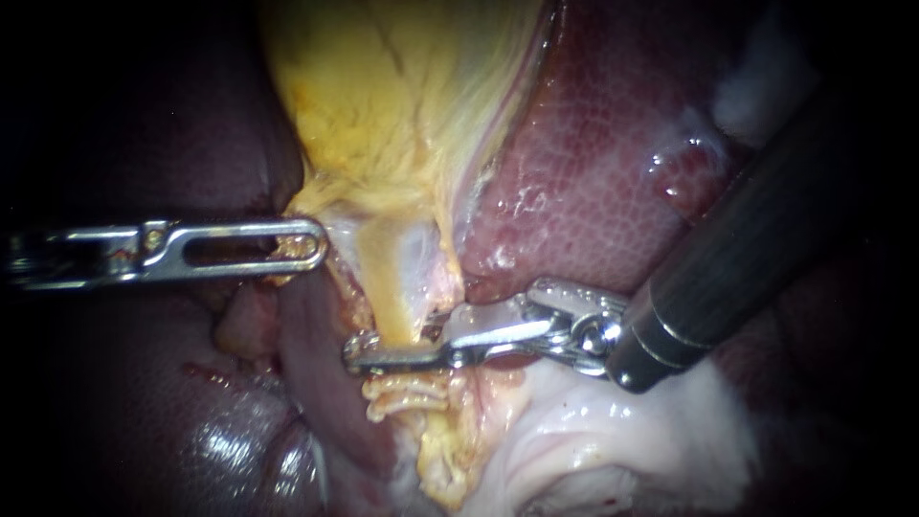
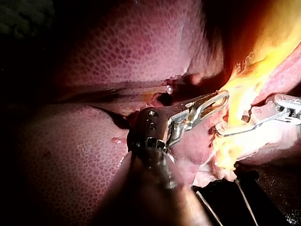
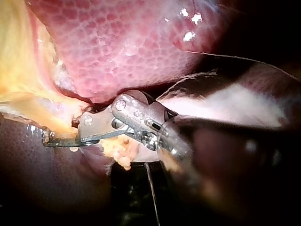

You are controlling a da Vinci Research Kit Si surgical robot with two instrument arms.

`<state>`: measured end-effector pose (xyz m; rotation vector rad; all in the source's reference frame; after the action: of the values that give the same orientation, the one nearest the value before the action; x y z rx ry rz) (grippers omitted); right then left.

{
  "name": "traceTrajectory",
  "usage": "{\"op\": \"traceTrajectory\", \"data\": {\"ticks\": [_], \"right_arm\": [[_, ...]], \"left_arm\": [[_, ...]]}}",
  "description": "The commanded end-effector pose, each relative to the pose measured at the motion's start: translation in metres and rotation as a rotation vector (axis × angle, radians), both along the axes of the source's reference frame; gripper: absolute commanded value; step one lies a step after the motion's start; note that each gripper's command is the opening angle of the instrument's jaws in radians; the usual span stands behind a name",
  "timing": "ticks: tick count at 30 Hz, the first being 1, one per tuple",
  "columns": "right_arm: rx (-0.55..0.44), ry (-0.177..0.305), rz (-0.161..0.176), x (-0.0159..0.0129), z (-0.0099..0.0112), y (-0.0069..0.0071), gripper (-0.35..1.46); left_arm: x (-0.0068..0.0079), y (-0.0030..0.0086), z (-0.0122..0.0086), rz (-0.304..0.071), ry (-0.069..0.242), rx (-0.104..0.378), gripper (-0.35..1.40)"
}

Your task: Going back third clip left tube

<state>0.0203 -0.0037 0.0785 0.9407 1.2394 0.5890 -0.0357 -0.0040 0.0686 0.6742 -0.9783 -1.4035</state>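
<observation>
The liver (image 1: 593, 182) lies behind the right instrument (image 1: 369, 359), and the gallbladder (image 1: 402, 86) beyond its tip is held by the left instrument (image 1: 308, 244), jaws clamped on its yellow edge. The tube (image 1: 397, 306) crosses the right tip, with clips (image 1: 407, 393) just beside it. A skewed withdrawal could snag a clip or tear the tube. The right shaft slants in steeply, tip level — parted or closed, I cannot tell.
</observation>
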Motion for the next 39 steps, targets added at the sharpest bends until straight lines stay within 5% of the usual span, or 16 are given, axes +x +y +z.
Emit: {"op": "traceTrajectory", "data": {"ticks": [1,9,13,14,20,29,39], "right_arm": [[0.001,0.001,0.000,0.0000,-0.0001,0.0001,-0.35],[0.012,0.013,0.011,0.0000,-0.0003,0.0003,-0.35],[-0.054,-0.016,0.117,0.0011,0.0003,0.0010,0.57],[-0.057,-0.012,0.111,0.0011,0.0005,0.0010,0.60],[-0.096,-0.019,0.124,-0.0004,0.0015,0.0018,0.60],[-0.101,0.001,0.099,-0.0037,0.0012,0.0018,0.60],[-0.177,0.050,0.062,-0.0122,-0.0057,0.0041,0.60]], "left_arm": [[0.0000,0.0000,0.0000,0.000,0.001,0.000,-0.35],[0.0000,-0.0001,0.0000,0.000,0.001,0.000,-0.35],[0.0000,-0.0001,0.0000,0.000,0.001,0.000,-0.35],[0.0000,-0.0001,0.0000,0.000,0.001,0.000,-0.35],[0.0001,-0.0001,-0.0001,0.000,0.001,0.000,-0.35],[0.0001,-0.0001,-0.0001,0.000,0.001,0.000,-0.35],[0.0003,0.0000,0.0001,0.002,0.000,0.000,-0.35]]}}
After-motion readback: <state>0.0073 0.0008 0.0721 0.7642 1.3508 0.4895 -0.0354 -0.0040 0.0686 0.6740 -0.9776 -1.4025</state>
